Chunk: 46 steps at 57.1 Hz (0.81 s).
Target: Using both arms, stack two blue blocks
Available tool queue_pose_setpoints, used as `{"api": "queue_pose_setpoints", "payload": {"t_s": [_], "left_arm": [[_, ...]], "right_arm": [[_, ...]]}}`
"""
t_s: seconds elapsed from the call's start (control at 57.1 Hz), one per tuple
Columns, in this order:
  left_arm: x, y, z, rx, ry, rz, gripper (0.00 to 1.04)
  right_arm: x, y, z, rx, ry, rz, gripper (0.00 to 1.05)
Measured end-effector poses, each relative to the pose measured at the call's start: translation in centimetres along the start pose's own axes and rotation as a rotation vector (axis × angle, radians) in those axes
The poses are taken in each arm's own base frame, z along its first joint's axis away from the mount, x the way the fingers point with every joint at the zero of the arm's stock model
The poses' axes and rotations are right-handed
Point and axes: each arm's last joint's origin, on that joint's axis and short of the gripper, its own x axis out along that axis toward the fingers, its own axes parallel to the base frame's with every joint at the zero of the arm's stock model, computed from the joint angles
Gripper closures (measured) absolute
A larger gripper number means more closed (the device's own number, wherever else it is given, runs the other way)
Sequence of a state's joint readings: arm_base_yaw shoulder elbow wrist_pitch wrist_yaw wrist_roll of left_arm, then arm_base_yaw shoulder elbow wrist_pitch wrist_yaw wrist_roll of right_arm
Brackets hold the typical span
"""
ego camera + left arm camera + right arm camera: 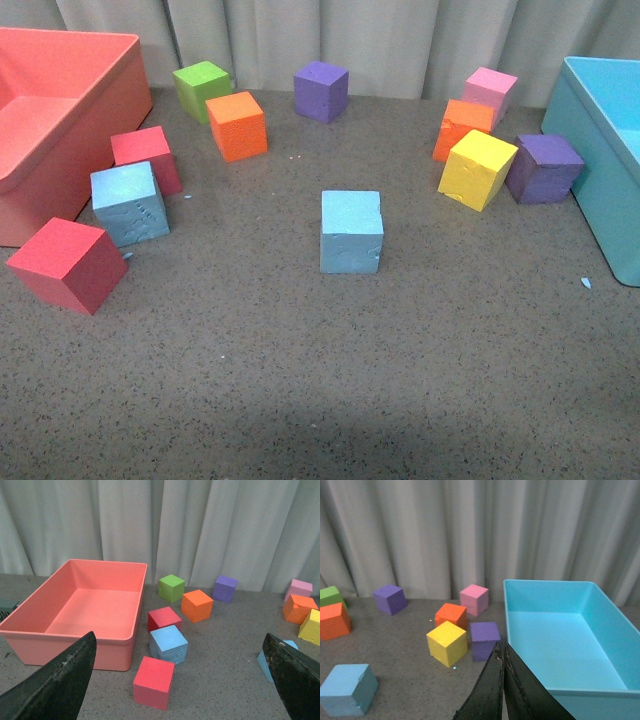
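While blue blocks [351, 232] [130, 203] sit apart, left jaws gape empty, right jaws closed empty.

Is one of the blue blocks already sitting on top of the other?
No: the middle blue block and the left blue block both rest on the table, well apart.

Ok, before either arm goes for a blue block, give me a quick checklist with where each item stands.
1. Both blue blocks found: ok, left block and centre block stand apart.
2. Tops bare: ok, nothing lies on either.
3. Room around centre block: ok, no cube close by.
4. Room around left block: not ok, rear red cube and front red cube crowd it.
5. Left gripper open: ok, jaws wide.
6. Right gripper open: not ok, jaws shut on nothing.
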State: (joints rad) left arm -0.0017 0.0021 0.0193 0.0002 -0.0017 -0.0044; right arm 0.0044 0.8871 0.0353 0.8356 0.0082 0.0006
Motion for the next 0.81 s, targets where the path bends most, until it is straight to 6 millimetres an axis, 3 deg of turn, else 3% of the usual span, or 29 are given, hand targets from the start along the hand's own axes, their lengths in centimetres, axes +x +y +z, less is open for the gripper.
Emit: {"api": "queue_pose_setpoints", "payload": {"t_s": [0.805], "left_arm": [[0.0, 0.0, 0.0, 0.000, 0.000, 0.000, 0.07]], "right_arm": [[-3.7, 0.0, 0.5, 0.000, -0.021, 0.005, 1.04]]}}
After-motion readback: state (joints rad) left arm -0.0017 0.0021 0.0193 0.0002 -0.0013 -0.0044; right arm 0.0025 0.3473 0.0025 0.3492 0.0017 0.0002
